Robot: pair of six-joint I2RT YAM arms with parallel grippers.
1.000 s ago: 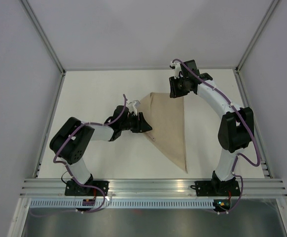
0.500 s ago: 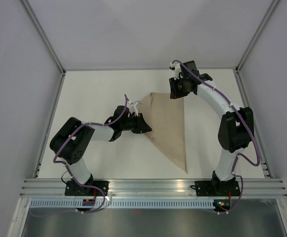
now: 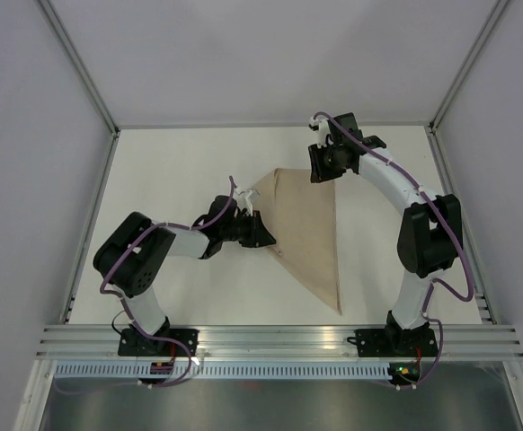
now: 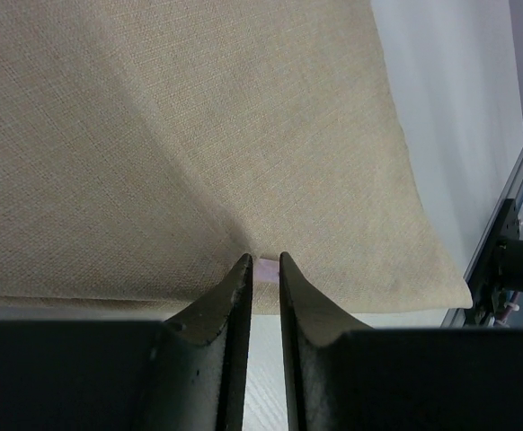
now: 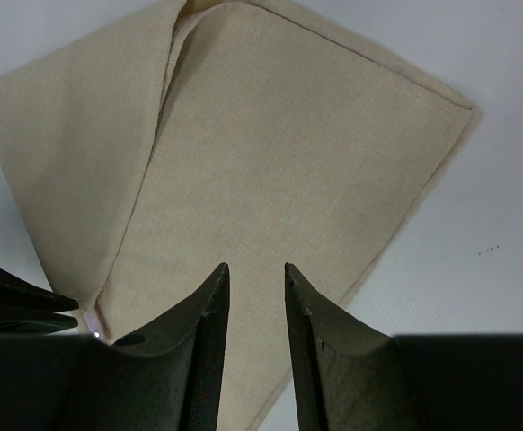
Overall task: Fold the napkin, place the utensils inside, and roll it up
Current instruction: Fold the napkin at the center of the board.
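The tan napkin (image 3: 311, 235) lies folded into a long triangle on the white table, its point towards the near edge. My left gripper (image 3: 263, 239) is at its left edge. In the left wrist view the jaws (image 4: 261, 261) are nearly closed on the cloth's edge (image 4: 199, 135), and creases run in to the tips. My right gripper (image 3: 323, 173) hovers over the napkin's far right corner. Its jaws (image 5: 256, 267) stand a little apart above the cloth (image 5: 288, 153) with nothing between them. The pinkish end of a utensil shows at the napkin's left edge, by my left gripper's tips.
The white table (image 3: 172, 162) is walled by grey panels with metal rails at the sides and back. A slotted aluminium rail (image 3: 279, 337) runs along the near edge. The left gripper's fingers (image 5: 10, 303) show at the lower left of the right wrist view.
My left gripper has shifted slightly nearer and to the right along the napkin's left edge, and the cloth's far left flap has not moved. The right arm has barely moved.
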